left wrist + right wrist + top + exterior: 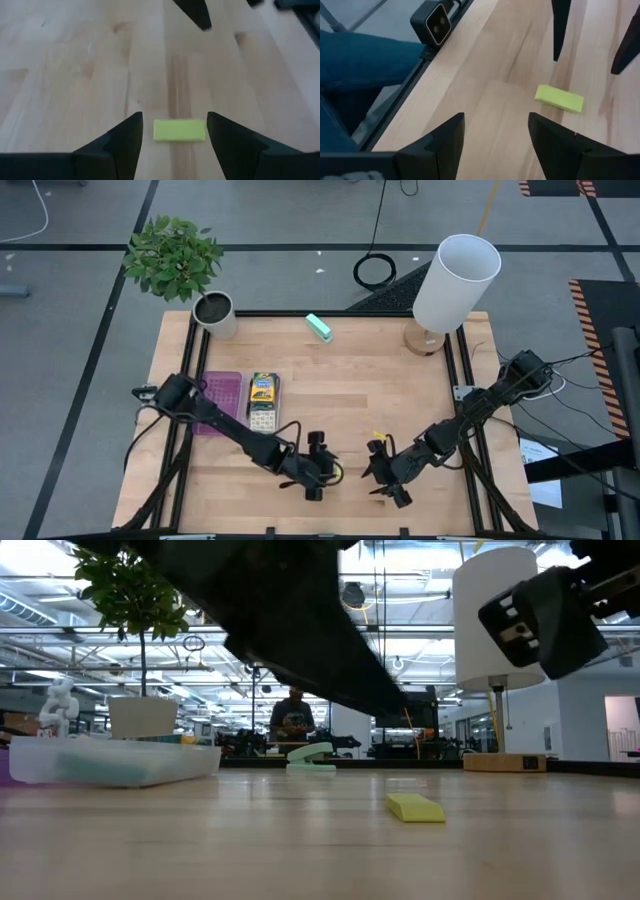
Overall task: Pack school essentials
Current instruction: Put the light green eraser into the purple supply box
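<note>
Yellow piece (179, 130) lies flat on table (380, 390), long axis spanning the gap between open left hand (175, 131) fingers; right hand (496, 131) open nearby.

Both arms are matte black, built from chunky jointed segments, with thin black cables looping loosely along them. Each ends in a tool, left tool (318, 468) and right tool (388, 472), with two flat, dark, tapering fingers (122, 145).
</note>
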`<state>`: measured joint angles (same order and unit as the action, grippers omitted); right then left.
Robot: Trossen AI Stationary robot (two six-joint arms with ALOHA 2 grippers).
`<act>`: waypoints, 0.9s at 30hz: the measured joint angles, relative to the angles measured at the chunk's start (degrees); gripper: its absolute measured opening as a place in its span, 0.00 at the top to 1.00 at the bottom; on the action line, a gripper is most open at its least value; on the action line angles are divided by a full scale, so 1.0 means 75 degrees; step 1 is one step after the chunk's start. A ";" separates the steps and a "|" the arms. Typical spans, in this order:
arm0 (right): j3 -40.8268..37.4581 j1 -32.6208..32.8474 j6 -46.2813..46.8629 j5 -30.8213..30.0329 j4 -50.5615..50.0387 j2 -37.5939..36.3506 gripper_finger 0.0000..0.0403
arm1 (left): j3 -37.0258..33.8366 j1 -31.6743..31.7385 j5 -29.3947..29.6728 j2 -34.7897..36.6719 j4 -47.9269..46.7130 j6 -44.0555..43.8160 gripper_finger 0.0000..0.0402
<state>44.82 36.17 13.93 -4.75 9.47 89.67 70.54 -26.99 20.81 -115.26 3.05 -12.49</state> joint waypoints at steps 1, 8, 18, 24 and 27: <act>-0.0001 -0.0006 -0.0004 0.0007 -0.0051 0.0000 0.47 | 0.0003 -0.0020 0.0041 -0.0046 0.0138 -0.0169 0.44; -0.0006 -0.0007 -0.0130 -0.0010 -0.0390 0.0000 0.47 | 0.0006 -0.0323 0.0289 -0.0486 0.0941 -0.0788 0.44; -0.0011 -0.0068 0.0077 -0.1027 0.1318 0.0771 0.48 | 0.0006 -0.0570 0.0826 -0.0571 0.0743 -0.2003 0.44; 0.0214 -0.0255 0.0462 -0.1079 0.1667 0.1730 0.54 | 0.0006 -0.0550 0.0832 -0.0551 0.0368 -0.2350 0.44; 0.0393 -0.0306 0.0503 -0.0924 0.1669 0.2146 0.59 | 0.0006 -0.0558 0.0895 -0.0440 -0.0097 -0.2628 0.44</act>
<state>47.77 33.87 17.70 -11.69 21.98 105.76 70.59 -31.17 27.52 -118.56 2.32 -32.20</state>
